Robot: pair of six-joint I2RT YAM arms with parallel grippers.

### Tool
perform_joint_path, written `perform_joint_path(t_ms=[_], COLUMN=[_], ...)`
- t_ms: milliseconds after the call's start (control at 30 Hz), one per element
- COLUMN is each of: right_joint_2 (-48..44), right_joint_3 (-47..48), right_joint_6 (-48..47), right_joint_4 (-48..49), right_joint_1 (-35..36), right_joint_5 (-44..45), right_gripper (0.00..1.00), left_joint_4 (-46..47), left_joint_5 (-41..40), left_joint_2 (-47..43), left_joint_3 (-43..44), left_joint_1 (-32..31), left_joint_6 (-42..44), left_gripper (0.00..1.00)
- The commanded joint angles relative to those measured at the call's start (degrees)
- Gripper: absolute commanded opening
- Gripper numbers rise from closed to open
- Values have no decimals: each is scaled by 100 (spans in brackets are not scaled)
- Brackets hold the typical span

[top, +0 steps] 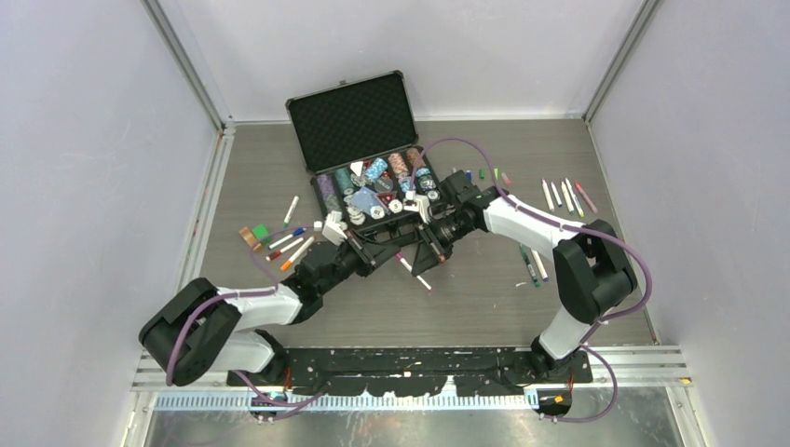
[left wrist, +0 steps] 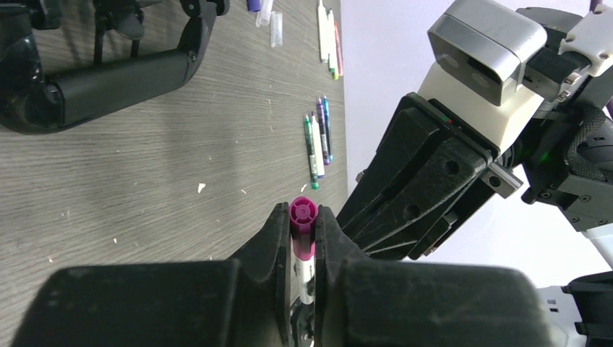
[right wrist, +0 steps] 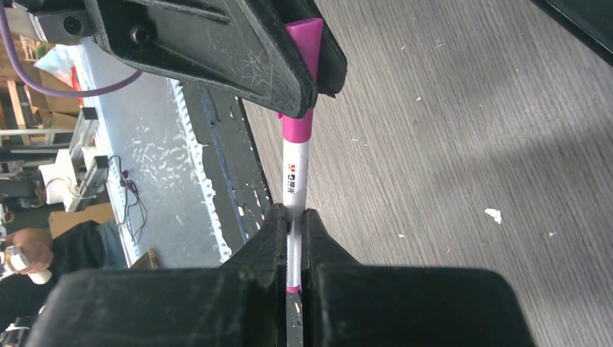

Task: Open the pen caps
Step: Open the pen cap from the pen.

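Probably a robotics lab: white enclosure walls (top: pixel 84 140) around a table (top: pixel 466 307)

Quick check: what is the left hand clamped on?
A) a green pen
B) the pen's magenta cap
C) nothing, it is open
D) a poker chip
B: the left hand is clamped on the magenta cap, while the right hand grips that pen by its white barrel.

We see a black hard case (top: pixel 352 119) lying open at the middle of the desk's (top: pixel 484 307) far edge, its foam-lined lid raised on the far side. Rows of striped poker chips (top: pixel 373 172) fill its tray. Pale walls (top: pixel 74 140) close off the left and right edges.
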Motion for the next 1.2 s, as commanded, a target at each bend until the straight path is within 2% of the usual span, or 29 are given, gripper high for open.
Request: perform_joint_path(t_ms=[0, 200, 433, 1167], right_joint_2=[7, 21, -100, -200], right_joint_3=[83, 112, 119, 86], right_joint_6=[10, 18, 21, 305], right_joint_4=[49, 39, 40, 251], right_joint_1=[-10, -13, -16, -113], right_joint_5=[-52, 49, 90, -125], right_gripper=[1, 21, 35, 38], left_joint_4=[103, -562, -1005, -942], left_joint_5=[138, 87, -41, -146], left_joint_2=[-104, -387, -604, -258], left_joint_3=[300, 504, 718, 978], left_joint_1=[-3, -40, -216, -490], left_joint_6=[287, 665, 919, 932], left_gripper=[0, 0, 0, 0])
